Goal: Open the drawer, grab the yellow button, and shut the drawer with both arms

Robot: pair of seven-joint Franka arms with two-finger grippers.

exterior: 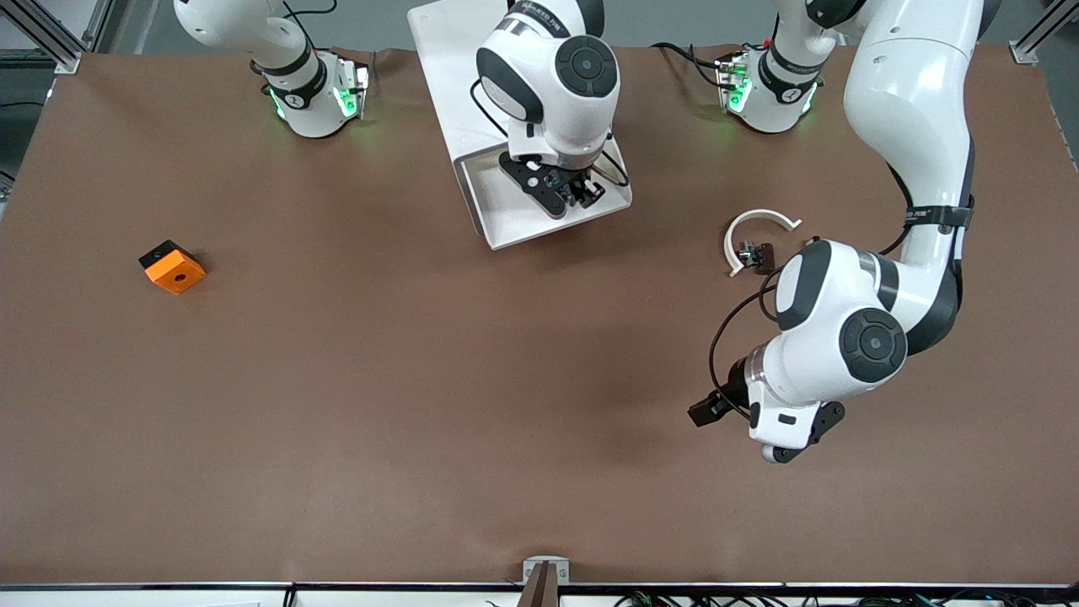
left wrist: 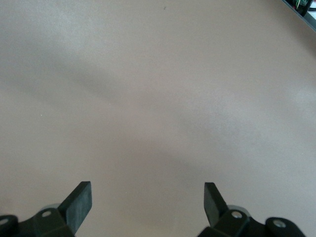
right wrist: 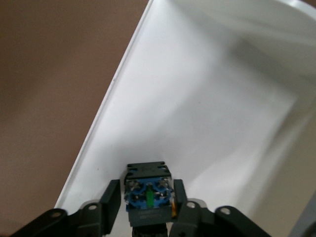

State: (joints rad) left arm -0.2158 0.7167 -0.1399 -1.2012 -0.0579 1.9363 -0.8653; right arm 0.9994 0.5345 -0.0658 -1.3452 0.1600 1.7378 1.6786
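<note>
The white cabinet stands between the arms' bases, with one drawer pulled out toward the front camera. My right gripper is above that drawer. In the right wrist view it is closing on the button, showing its blue base and black body between the fingers, over the drawer's white floor. The orange cap is hidden. My left gripper is open and empty over bare table near the left arm's end; the left wrist view shows it with only brown table beneath.
An orange block with a black hole lies toward the right arm's end of the table. A white curved strip with small black parts lies beside the left arm's elbow. The table's front edge carries a small bracket.
</note>
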